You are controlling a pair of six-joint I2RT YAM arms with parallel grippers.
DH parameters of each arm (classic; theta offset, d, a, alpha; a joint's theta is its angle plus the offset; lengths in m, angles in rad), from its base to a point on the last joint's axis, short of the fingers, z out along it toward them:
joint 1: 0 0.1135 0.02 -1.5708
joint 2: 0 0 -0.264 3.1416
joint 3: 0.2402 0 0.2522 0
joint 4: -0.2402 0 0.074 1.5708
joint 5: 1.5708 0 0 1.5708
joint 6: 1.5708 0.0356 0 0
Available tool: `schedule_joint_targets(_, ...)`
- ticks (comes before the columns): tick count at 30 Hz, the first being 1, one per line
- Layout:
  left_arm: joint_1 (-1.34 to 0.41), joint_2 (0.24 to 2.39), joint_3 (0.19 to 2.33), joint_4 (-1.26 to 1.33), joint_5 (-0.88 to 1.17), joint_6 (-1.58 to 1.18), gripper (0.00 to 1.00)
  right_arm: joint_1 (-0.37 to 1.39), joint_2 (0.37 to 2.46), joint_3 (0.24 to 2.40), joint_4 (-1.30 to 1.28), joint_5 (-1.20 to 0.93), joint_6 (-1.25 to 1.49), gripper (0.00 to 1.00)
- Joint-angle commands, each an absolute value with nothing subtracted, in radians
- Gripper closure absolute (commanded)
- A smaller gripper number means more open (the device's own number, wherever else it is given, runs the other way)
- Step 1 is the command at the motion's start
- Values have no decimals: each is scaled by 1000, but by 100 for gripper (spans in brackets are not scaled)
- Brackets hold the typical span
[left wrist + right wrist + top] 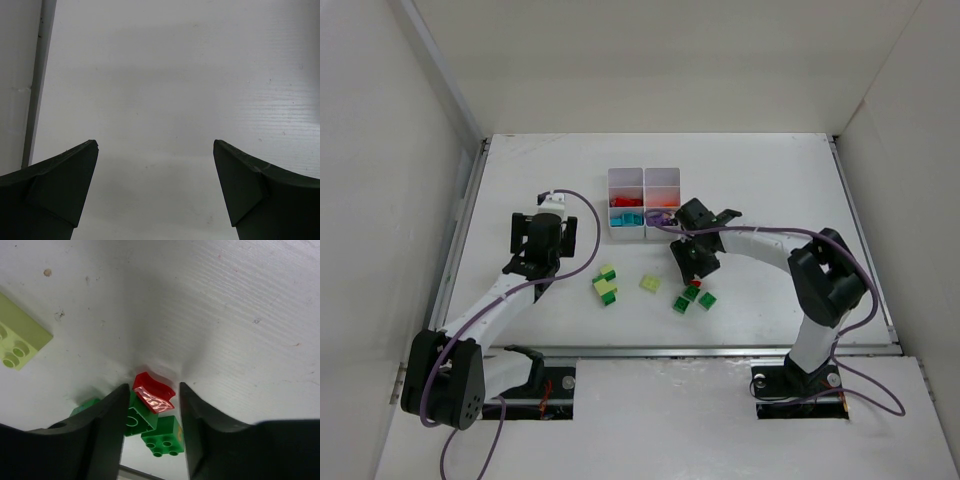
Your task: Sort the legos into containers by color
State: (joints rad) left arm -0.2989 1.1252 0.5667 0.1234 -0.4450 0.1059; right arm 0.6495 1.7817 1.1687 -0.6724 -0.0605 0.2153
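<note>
The left gripper (155, 145) hangs spread wide over bare table (520, 170). Rightward lie one green and yellow-green clump (606, 287), one pale brick (649, 283), three green bricks (705, 299), and one red brick (153, 392) straddled by the right gripper (152, 390); I cannot tell whether it is pinched. Two three-compartment boxes stand behind them.

The worktop (210, 300) is plain white, same as the containers (644, 200), and their compartments show red, orange, teal and purple bits. Loose legos (705, 300) out front: one glossy red brick (152, 392), a few bright green bricks (162, 436), plus a pale yellow-green brick (17, 340).
</note>
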Motion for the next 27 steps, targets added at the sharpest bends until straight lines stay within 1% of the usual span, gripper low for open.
schedule_joint_targets(1,-295,1103,561,150,-451,97,0,657,1798,1172,-644,-69,225,53)
schedule_joint_targets(2,-295,1103,561,150,-451,97,0,657,1798,1172,-644,-69,225,56)
schedule_joint_targets(4,-295,1103,561,150,-451,97,0,657,1798,1172,-653,-69,225,59)
schedule_joint_targets(6,-295,1103,561,150,-451,97,0,657,1798,1172,-653,-69,225,59)
schedule_joint_targets(8,-295,1103,561,150,-451,97,0,657,1798,1172,-663,-69,225,62)
schedule_joint_targets(9,-295,1103,561,150,-451,97,0,657,1798,1172,-663,-69,225,62)
schedule_joint_targets(10,-295,1103,561,150,-451,97,0,657,1798,1172,-663,-58,216,67)
schedule_joint_targets(12,-295,1103,561,150,-451,97,0,657,1798,1172,-663,-58,216,73)
schedule_joint_targets(13,-295,1103,561,150,-451,97,0,657,1798,1172,-663,-58,216,79)
schedule_joint_targets(15,-295,1103,561,150,-451,97,0,657,1789,1172,-663,-58,206,87)
schedule_joint_targets(16,-295,1103,561,150,-451,97,0,657,1776,1181,-663,-49,196,93)
schedule_joint_targets(18,-295,1103,561,150,-451,106,0,657,1763,1192,-663,-37,196,99)
schedule_joint_targets(19,-295,1103,561,150,-451,106,0,657,1763,1206,-663,-19,196,100)
schedule_joint_targets(23,-295,1103,561,150,-451,106,0,657,1740,1281,-672,3,176,100)
schedule_joint_targets(26,-295,1103,561,150,-451,106,0,681,1729,1340,-663,-6,112,100)
schedule_joint_targets(27,-295,1103,561,150,-451,106,0,693,1729,1389,-649,-6,65,100)
